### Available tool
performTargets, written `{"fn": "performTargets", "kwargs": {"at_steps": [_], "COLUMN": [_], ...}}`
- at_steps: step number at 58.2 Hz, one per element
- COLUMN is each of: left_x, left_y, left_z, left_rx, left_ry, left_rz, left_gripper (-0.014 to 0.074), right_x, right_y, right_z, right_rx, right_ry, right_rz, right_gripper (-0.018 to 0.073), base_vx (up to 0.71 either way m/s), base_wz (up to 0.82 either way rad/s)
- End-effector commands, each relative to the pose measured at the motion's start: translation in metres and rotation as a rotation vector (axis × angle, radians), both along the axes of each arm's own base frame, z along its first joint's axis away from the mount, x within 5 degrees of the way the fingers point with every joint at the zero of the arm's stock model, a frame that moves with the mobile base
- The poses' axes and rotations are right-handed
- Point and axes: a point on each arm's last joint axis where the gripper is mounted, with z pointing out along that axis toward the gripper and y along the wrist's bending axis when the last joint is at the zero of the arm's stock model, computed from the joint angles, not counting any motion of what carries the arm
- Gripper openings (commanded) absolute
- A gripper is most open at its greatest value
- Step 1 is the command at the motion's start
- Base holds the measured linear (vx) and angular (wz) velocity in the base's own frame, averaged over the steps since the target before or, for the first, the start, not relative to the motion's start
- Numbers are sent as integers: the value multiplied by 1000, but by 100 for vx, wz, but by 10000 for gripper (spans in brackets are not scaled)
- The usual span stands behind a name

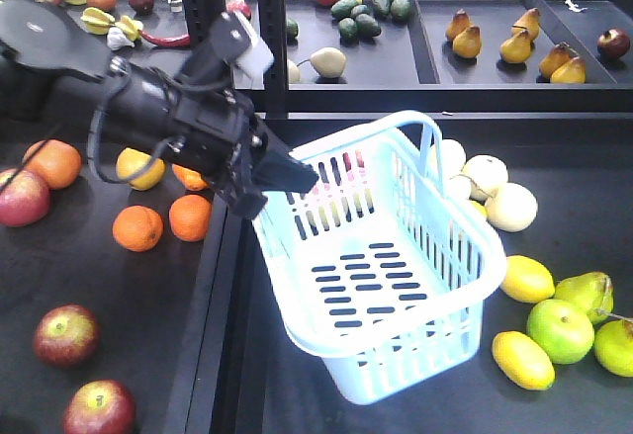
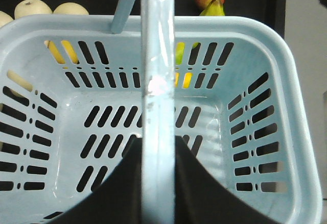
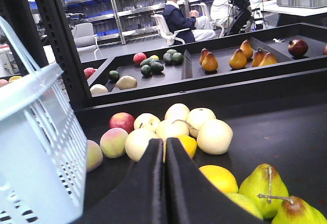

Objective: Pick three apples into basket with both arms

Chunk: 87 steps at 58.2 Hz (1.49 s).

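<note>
Nearest apple (image 1: pixel 99 409): lowest in the front view, on the counter (image 1: pixel 148 305), well to the left of the basket (image 1: pixel 465 256); nothing touches it.
Second apple (image 1: pixel 66 335): just behind the first and apart from it, also left of the basket.
Third apple (image 1: pixel 22 197): farther back at the view's left edge, left of the basket. All three lie outside the basket, so I judge that no pick is done yet.
Oranges (image 1: pixel 136 226): a loose cluster between the apples and the basket; similar in size, so a likely mix-up.
Left arm (image 1: pixel 148 113): reaches in from the basket's left, passing over the oranges.
Left pincer (image 2: pixel 157 140): grasping the handle (image 2: pixel 157 55), with one black finger on each side of the bar in its wrist view.
Basket: tilted, with its mouth turned toward the front camera, probably because it hangs from the clamped handle. The inside is bare. I cannot tell whether its lower corner rests on the counter.
Reason for the hold: one arm seems to present the basket as an open target while the other does the picking.
Right pincer (image 3: pixel 165 142): clenched on nothing, fingers pressed together, low over the counter to the right of the basket.
Lemons (image 1: pixel 527 278) and pears (image 1: pixel 584 291): right of the basket, near that pincer; not wanted.
Next: the apples lie on the side of the basket away from the right pincer, so either the basket or that arm has to cross over.
</note>
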Motion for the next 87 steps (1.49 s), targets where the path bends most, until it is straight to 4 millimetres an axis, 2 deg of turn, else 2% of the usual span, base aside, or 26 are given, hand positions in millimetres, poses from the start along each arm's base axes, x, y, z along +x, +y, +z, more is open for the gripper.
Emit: {"fn": "performTargets", "kwargs": {"at_steps": [1, 13, 27, 42, 69, 80, 87], "left_x": [-23, -48, -77, -117, -216, -238, -243], "left_y": [1, 8, 19, 39, 90, 99, 100], "left_z": [44, 56, 60, 46, 22, 8, 2], "left_rx": [-135, -117, -119, -170, -337, -353, -354], "left_ry": [15, 157, 153, 111, -87, -119, -119], "left_rz": [27, 11, 33, 158, 386, 387, 387], "left_gripper": [-8, -8, -8, -8, -8, -8, -7], "right_x": [0, 0, 0, 0, 0, 0, 0], "right_y": [1, 1, 1, 1, 1, 1, 1], "right_z": [3, 3, 3, 3, 3, 3, 3], "right_rx": [-18, -18, -18, -18, -18, -18, -18], "right_ry": [-74, -74, -74, -74, -74, -74, -74], "right_rz": [5, 5, 5, 5, 5, 5, 5], "right_gripper": [-5, -5, -5, -5, -5, -5, -5], "base_vx": [0, 0, 0, 0, 0, 0, 0], "base_wz": [0, 0, 0, 0, 0, 0, 0]}}
